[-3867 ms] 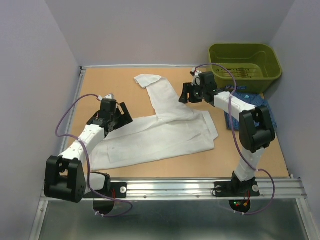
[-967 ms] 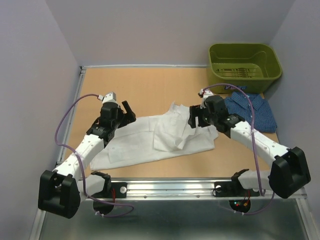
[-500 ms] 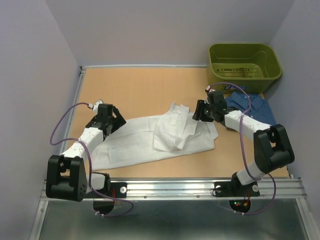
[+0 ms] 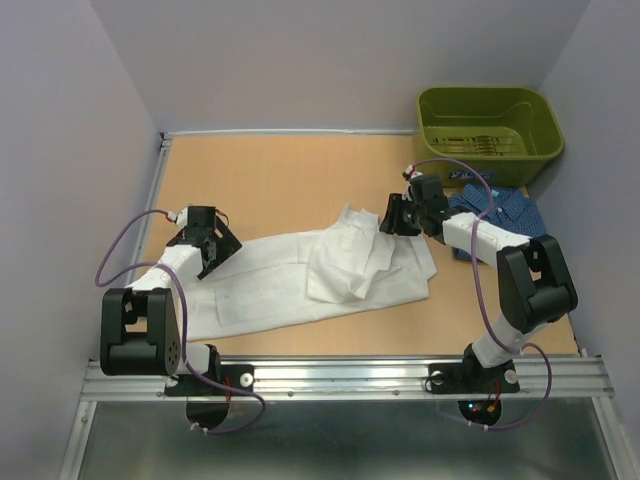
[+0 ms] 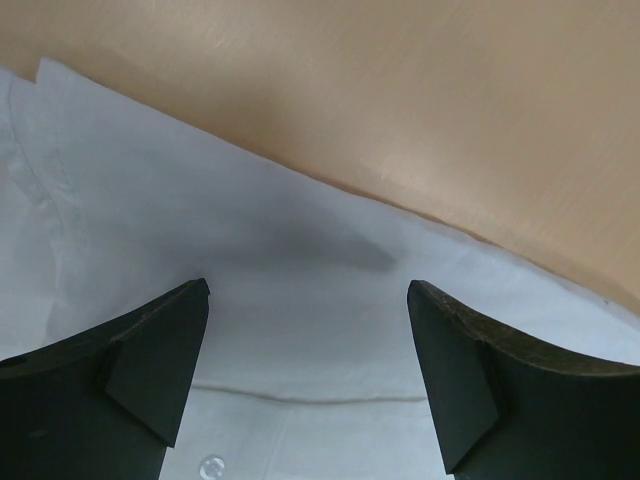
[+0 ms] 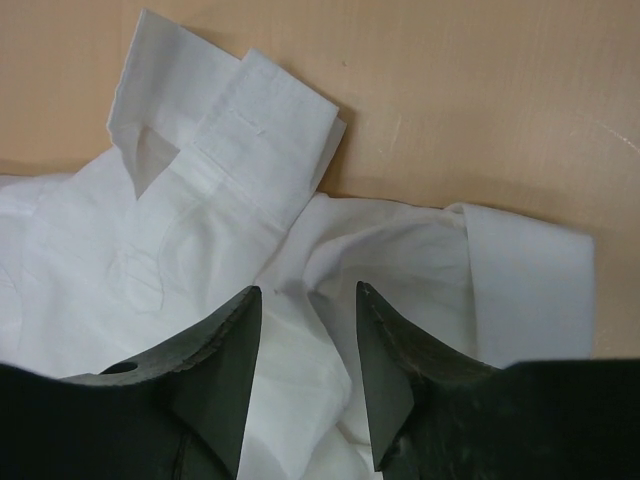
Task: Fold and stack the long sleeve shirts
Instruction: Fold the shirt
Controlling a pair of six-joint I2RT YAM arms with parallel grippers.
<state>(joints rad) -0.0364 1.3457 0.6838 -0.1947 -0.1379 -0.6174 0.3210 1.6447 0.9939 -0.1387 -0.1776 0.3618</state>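
Nearest us, the white shirt (image 4: 290, 285) lies spread across the front half of the tabletop (image 4: 280, 170), its body running left to right with a sleeve folded over its middle into a rumpled heap. At its left end the left tool (image 4: 217, 258) hangs low over the cloth, released, jaws spread wide and nothing between them. Farther back, at the shirt's right end near the collar, the right tool (image 4: 388, 218) sits just above the folded cloth. Its jaws are partly narrowed, and they do not pinch the fabric. Beyond it to the right, the dark blue shirt (image 4: 505, 212) lies flat, close to the white one. The green bin (image 4: 440, 145) stands in the far right corner.
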